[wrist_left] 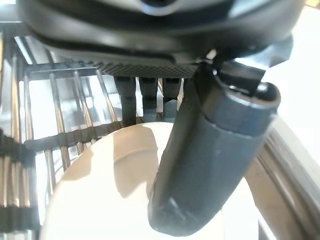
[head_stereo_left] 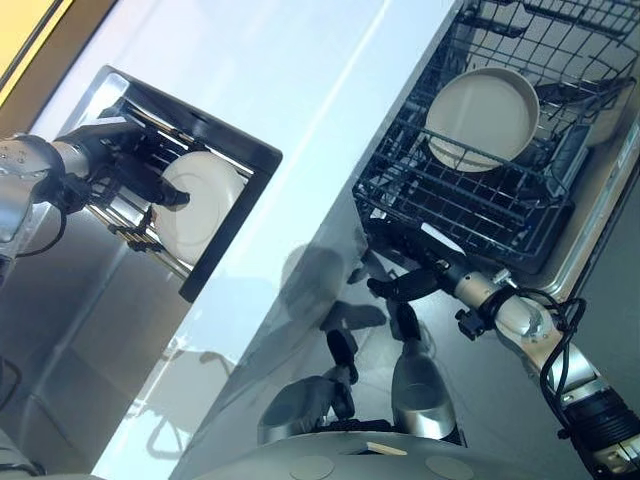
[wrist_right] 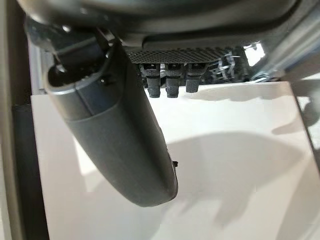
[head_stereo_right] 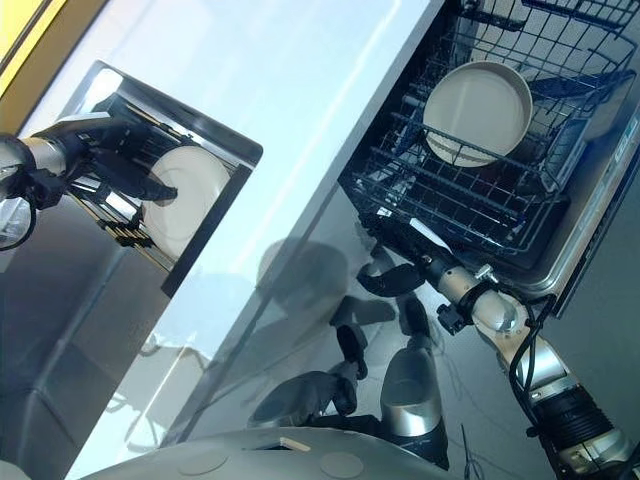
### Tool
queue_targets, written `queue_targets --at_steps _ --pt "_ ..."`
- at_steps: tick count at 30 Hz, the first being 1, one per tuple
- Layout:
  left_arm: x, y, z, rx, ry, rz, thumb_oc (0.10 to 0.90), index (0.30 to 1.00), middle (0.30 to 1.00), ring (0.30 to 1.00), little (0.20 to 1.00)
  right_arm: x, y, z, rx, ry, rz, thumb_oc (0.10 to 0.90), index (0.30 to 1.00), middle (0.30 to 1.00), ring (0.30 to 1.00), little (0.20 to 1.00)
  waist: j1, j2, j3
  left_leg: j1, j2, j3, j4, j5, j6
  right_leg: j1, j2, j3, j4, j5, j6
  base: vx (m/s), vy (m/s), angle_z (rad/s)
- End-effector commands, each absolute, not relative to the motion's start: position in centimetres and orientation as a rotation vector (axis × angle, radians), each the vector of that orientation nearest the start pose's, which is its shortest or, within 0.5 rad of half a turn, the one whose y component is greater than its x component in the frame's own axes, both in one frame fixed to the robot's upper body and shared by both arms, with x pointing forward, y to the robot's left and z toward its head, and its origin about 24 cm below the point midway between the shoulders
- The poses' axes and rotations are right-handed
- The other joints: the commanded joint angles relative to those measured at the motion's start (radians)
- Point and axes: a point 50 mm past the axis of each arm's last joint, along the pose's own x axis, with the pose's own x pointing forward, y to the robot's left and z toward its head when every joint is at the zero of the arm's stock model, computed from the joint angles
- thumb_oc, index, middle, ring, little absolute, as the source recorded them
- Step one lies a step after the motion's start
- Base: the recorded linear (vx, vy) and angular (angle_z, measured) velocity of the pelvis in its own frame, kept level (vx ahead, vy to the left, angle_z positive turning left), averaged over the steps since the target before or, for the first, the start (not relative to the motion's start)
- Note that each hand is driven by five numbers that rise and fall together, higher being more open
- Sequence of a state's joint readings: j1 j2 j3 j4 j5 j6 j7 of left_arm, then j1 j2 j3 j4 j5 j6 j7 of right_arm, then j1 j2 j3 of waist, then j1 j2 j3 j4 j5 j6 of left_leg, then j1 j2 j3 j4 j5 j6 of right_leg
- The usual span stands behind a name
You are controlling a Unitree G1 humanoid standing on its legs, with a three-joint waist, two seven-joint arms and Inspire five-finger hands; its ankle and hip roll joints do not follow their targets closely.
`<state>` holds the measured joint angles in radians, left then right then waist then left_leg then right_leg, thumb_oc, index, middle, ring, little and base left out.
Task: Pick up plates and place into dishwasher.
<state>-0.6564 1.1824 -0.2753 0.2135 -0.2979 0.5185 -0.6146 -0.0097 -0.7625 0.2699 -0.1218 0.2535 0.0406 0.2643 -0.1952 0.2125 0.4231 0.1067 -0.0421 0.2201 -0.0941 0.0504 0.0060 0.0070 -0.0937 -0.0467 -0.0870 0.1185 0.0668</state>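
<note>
A white plate (head_stereo_left: pixel 205 205) stands on edge in a metal bar rack (head_stereo_left: pixel 130 215) inside a dark-framed recess at the left. My left hand (head_stereo_left: pixel 120 165) reaches into it: the thumb (wrist_left: pixel 210 165) lies across the plate's face (wrist_left: pixel 100 200), casting a shadow on it, and the fingers (wrist_left: pixel 145 92) pass behind the plate's top rim. I see no firm pinch. A cream plate (head_stereo_left: pixel 480 115) leans upright in the dishwasher's wire basket (head_stereo_left: pixel 450 200) at the upper right. My right hand (head_stereo_left: pixel 425 280) hangs open just below the basket's front edge, holding nothing.
A long white countertop (head_stereo_left: pixel 300 120) runs between the recess and the dishwasher. The basket's wire tines (head_stereo_left: pixel 500 215) stand free in front of the cream plate. A pale flat surface (wrist_right: pixel 225 175) lies beneath my right hand.
</note>
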Motion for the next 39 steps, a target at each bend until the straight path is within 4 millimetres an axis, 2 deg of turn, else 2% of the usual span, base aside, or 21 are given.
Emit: queue_targets --at_steps 1,5,15,23,27,30,33,35,37,39 --pt "27.4 19.2 11.9 0.437 0.484 -1.182 0.100 0.300 0.300 0.300 0.200 24.0 -17.6 10.8 -0.449 -0.143 0.653 0.800 0.900 0.900 0.900 0.900 -0.027 -0.032 -0.089 -0.072 -0.070 0.000 0.049 -0.056 0.012 -0.045 0.074 0.001 0.149 -0.152 0.041 -0.06 -0.007 0.06" --pt "26.4 19.0 12.5 0.396 0.433 -1.219 0.100 0.300 0.300 0.300 0.200 23.9 -17.6 10.4 -0.436 -0.135 0.652 0.800 0.900 0.900 0.900 0.900 -0.010 -0.036 -0.124 -0.048 -0.069 -0.002 0.034 -0.055 0.009 -0.018 0.072 -0.018 0.134 -0.149 0.041 -0.07 -0.002 0.07" --pt "25.4 21.0 13.6 0.347 0.402 -1.174 0.100 0.300 0.300 0.300 0.200 23.6 -17.6 10.0 -0.398 -0.130 0.641 0.800 0.900 0.900 0.900 0.900 0.033 -0.060 -0.211 -0.006 -0.068 -0.032 0.007 -0.060 0.008 0.037 0.072 -0.036 0.095 -0.135 0.046 -0.08 -0.019 0.04" --pt "25.5 21.9 14.0 0.368 0.408 -1.151 0.127 0.324 0.324 0.324 0.227 23.9 -17.4 10.6 -0.400 -0.164 0.637 0.800 0.900 0.900 0.900 0.900 0.056 -0.072 -0.235 0.002 -0.066 -0.058 0.007 -0.069 0.011 0.051 0.070 -0.044 0.105 -0.144 0.048 -0.08 -0.015 0.09" --pt "25.7 22.3 14.2 0.376 0.383 -1.100 0.100 0.300 0.300 0.300 0.200 24.0 -17.5 11.5 -0.393 -0.207 0.618 0.800 0.900 0.900 0.900 0.900 0.064 -0.082 -0.241 0.005 -0.067 -0.063 0.007 -0.071 0.010 0.060 0.073 -0.051 0.086 -0.133 0.048 -0.05 -0.021 0.07" --pt "26.3 23.3 14.3 0.399 0.342 -0.961 0.100 0.300 0.300 0.300 0.200 24.1 -17.7 12.7 -0.393 -0.281 0.579 0.800 0.900 0.900 0.900 0.900 0.070 -0.090 -0.248 0.005 -0.068 -0.067 0.007 -0.072 0.010 0.065 0.077 -0.051 0.070 -0.125 0.048 -0.03 -0.026 -0.02" --pt "27.2 25.2 15.2 0.449 0.218 -0.738 0.100 0.300 0.300 0.300 0.200 24.3 -18.3 15.1 -0.438 -0.421 0.485 0.800 0.900 0.900 0.900 0.900 0.083 -0.100 -0.256 0.003 -0.064 -0.070 0.007 -0.072 0.011 0.069 0.079 -0.052 0.060 -0.124 0.046 -0.03 -0.046 -0.04" --pt "27.8 26.5 16.6 0.471 0.104 -0.549 0.100 0.300 0.300 0.300 0.200 24.4 -18.8 17.0 -0.492 -0.539 0.390 0.800 0.900 0.900 0.900 0.900 0.090 -0.106 -0.260 0.001 -0.062 -0.077 0.007 -0.072 0.012 0.070 0.082 -0.052 0.062 -0.128 0.045 -0.03 -0.045 0.00" --pt "28.5 28.8 18.4 0.531 -0.028 -0.285 0.100 0.300 0.300 0.300 0.200 24.6 -19.4 18.7 -0.544 -0.632 0.279 0.800 0.900 0.900 0.900 0.900 0.100 -0.114 -0.267 0.002 -0.062 -0.084 0.007 -0.075 0.013 0.073 0.083 -0.054 0.063 -0.134 0.042 -0.01 -0.038 0.05" --pt "28.7 30.4 20.2 0.624 -0.144 -0.105 0.105 0.305 0.305 0.305 0.205 24.6 -20.0 20.1 -0.611 -0.715 0.179 0.800 0.900 0.900 0.900 0.900 0.107 -0.120 -0.274 0.001 -0.061 -0.089 0.007 -0.076 0.012 0.075 0.085 -0.056 0.064 -0.139 0.039 -0.01 -0.027 0.07"
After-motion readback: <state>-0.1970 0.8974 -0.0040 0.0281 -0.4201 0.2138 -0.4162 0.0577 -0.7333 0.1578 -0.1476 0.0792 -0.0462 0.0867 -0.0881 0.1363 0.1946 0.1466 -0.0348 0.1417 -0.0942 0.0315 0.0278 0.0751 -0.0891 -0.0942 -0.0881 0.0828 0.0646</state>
